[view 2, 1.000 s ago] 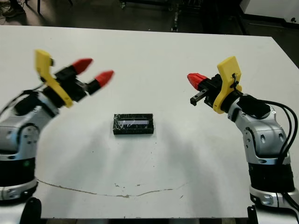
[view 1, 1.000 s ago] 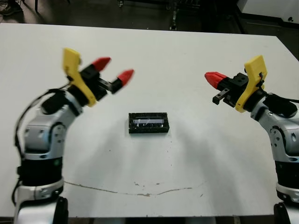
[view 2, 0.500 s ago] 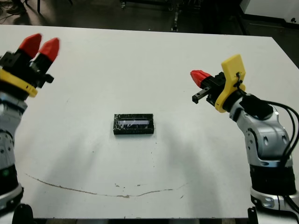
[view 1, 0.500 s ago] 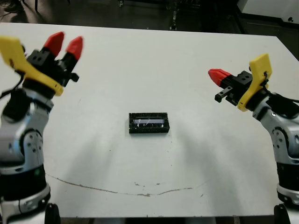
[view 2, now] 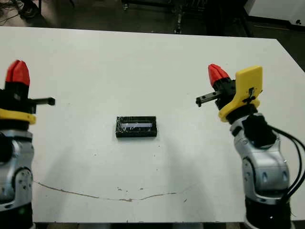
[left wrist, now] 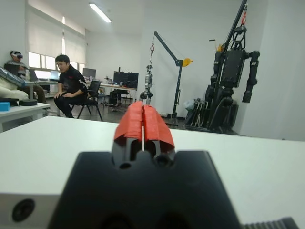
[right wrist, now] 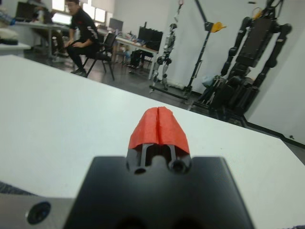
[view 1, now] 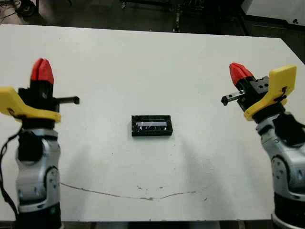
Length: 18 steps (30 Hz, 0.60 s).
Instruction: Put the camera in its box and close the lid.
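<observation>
White table (view 1: 152, 52) all around, and we have the lid (view 1: 151, 126) sitting on its box at dead centre, looking done. Our left gripper (view 1: 42, 70) at nine o'clock and right gripper (view 1: 238, 73) at three both stand pinched together, empty. That stiff, glossy top looks slippery; we'd take it by the long edges.

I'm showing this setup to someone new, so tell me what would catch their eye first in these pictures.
Probably the two raised arms, one at each side of the white table, each ending in bright red fingers against yellow. The left end effector and the right end effector are both shut, empty and pointing forward, above the table. Between them, alone mid-table, lies a small black rectangular box with its speckled, shiny lid on.
</observation>
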Available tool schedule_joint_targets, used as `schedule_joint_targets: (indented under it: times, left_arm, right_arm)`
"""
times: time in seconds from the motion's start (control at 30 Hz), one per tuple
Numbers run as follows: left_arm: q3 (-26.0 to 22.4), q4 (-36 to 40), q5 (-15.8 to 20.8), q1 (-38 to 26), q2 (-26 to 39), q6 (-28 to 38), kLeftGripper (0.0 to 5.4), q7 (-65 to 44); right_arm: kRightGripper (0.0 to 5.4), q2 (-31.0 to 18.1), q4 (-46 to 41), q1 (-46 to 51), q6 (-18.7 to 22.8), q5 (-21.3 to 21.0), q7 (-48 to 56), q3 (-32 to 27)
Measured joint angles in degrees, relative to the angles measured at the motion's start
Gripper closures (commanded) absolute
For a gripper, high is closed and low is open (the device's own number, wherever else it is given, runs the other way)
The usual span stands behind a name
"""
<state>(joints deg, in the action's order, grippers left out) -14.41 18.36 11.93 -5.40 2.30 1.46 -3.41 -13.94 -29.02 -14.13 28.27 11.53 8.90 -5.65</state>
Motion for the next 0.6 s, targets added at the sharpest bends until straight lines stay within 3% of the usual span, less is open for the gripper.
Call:
schedule_joint_targets:
  times: [0.27, 0.6]
  left_arm:
    - [3.1, -2.6, -1.9, 2.8, 0.9, 3.5, 5.38, -2.0]
    - [5.8, -1.1, -3.1, 5.1, 4.4, 0.9, 5.24, -5.9]
  right_arm:
    - [5.4, 3.5, -0.5, 1.6, 0.5, -1.4, -3.4, 0.9]
    - [5.4, 5.1, 0.5, 1.7, 0.4, -3.7, -5.8, 1.8]
